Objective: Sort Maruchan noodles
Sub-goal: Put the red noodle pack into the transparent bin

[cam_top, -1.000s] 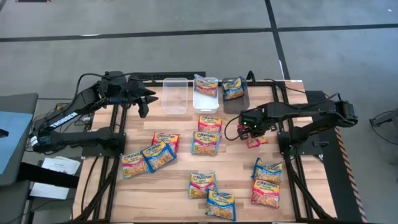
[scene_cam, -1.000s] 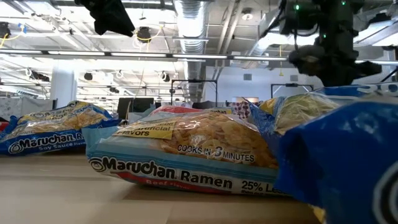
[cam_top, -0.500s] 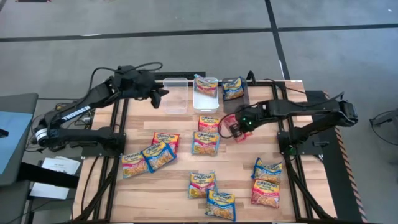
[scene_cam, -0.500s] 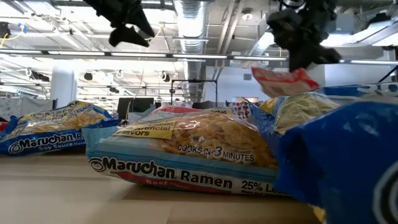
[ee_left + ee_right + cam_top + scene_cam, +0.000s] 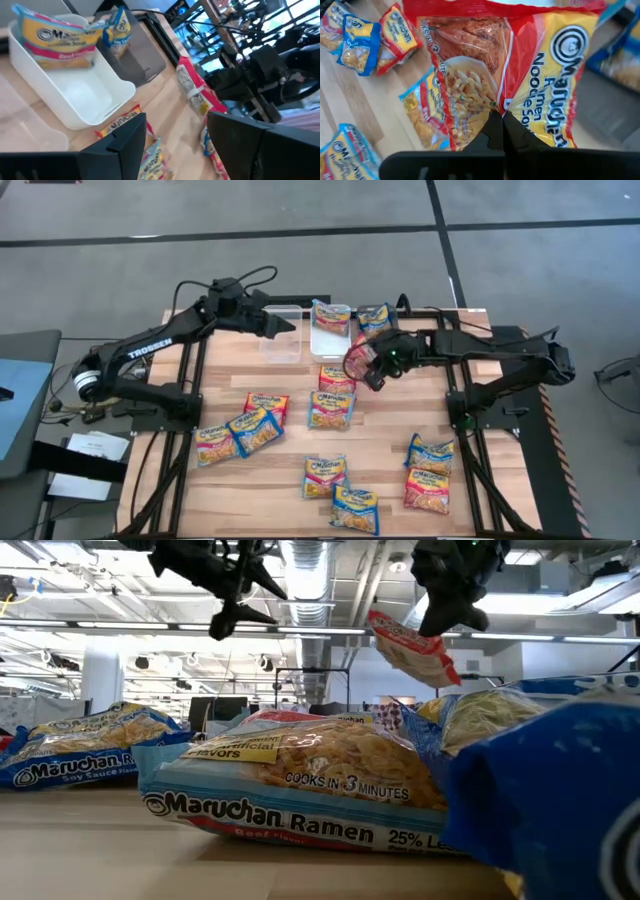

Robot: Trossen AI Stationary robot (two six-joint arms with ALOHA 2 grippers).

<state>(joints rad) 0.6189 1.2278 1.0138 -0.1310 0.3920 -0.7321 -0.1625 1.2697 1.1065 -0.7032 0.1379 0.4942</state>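
your right gripper (image 5: pixel 372 370) is pinched shut on a red maruchan packet (image 5: pixel 510 65) whose label reads "ramen noodle soup", its lower edge hidden behind the fingers, hanging above the table just before the white bin (image 5: pixel 330 343), while your left gripper (image 5: pixel 290 326) hovers spread and empty.

A wooden table (image 5: pixel 390 480) is covered with scattered noodle packets (image 5: pixel 258 426) and three bins (image 5: pixel 283 332) at the far edge.
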